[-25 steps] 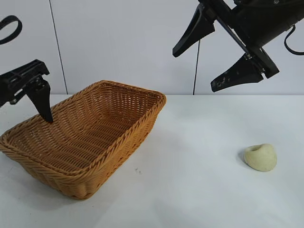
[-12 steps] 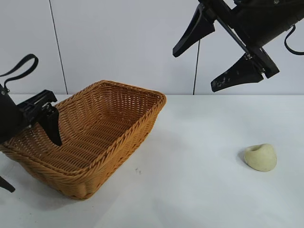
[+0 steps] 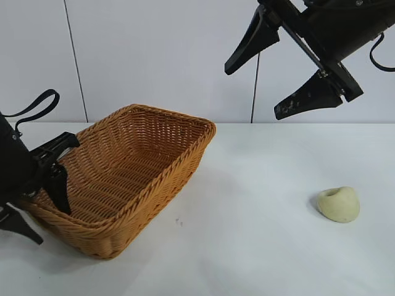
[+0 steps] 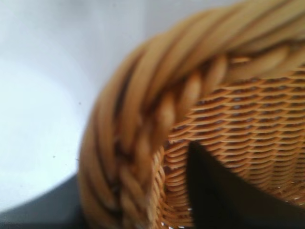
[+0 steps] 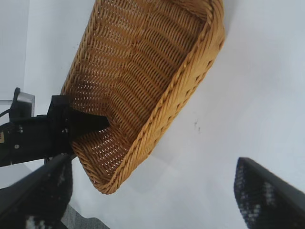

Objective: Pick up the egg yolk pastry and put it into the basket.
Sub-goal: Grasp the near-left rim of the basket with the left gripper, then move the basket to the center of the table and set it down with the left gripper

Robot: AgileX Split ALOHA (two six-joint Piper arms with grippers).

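Observation:
The egg yolk pastry [image 3: 338, 204], a pale yellow lump with a dimple, lies on the white table at the right, in the exterior view only. The wicker basket [image 3: 173, 115] stands at the left and also shows in the right wrist view [image 5: 181, 90]. My left gripper [image 3: 43, 213] is open and straddles the basket's near-left rim [image 4: 143, 95], one finger [image 4: 228, 191] inside the basket and the other outside. My right gripper [image 3: 253, 91] is open and empty, high above the table between basket and pastry; it also shows in its own wrist view [image 5: 152, 200].
A white table [image 3: 247, 246] carries both things, with a white wall behind. Bare table lies between the basket and the pastry. The table runs on past the left of the exterior view.
My left gripper has come down and forward from above the basket's far-left side to its near-left corner, now astride the rim. The right arm, basket and pastry have not moved.

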